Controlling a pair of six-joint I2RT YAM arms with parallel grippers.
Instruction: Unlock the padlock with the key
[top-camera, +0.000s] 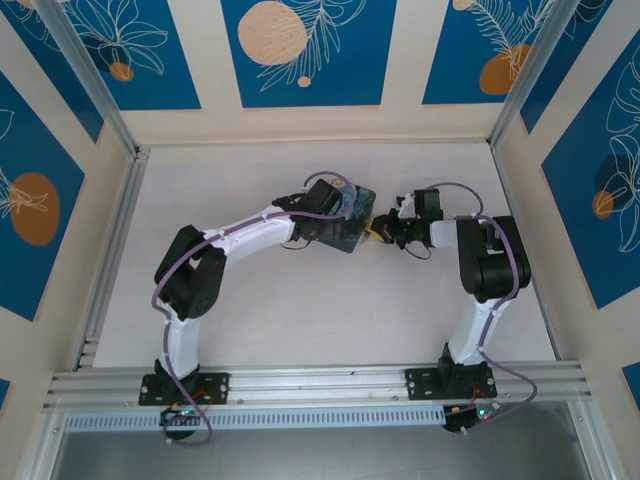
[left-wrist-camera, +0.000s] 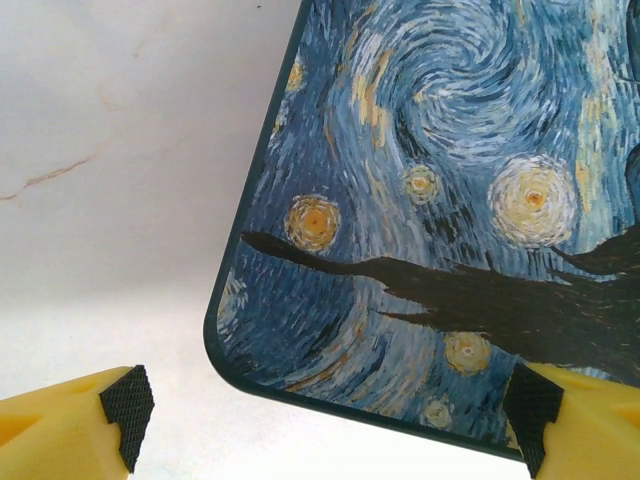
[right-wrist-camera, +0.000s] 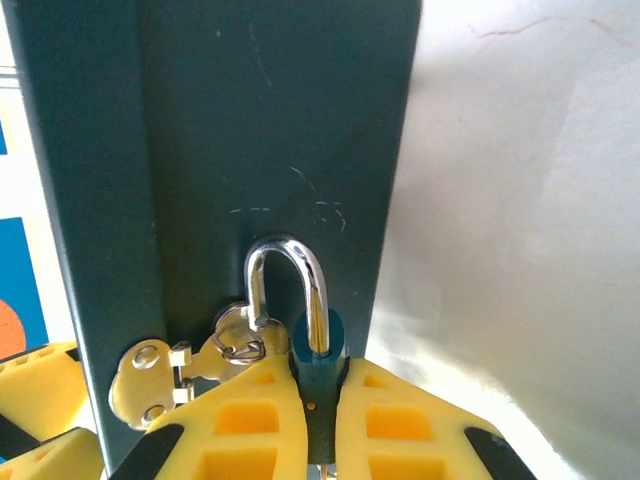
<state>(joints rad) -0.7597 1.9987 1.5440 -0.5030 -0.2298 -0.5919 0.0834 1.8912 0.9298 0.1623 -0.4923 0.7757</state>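
White tabletop (top-camera: 300, 320), blue wall panels (top-camera: 300, 50) behind. The painted box (left-wrist-camera: 430, 200) sits mid-table. The left gripper (left-wrist-camera: 330, 420) is spread wide over its lid corner, holding nothing. The right gripper (right-wrist-camera: 322, 420) is clamped on the padlock (right-wrist-camera: 318, 352), whose shackle (right-wrist-camera: 290, 250) is free of the hasp (right-wrist-camera: 165, 375) on the box side. The key cannot be made out. Risk: twisting the lock could slip the pads.

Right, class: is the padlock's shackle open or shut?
Apparently open. One leg of the shackle enters the padlock body; the other ends outside it, by the hasp.
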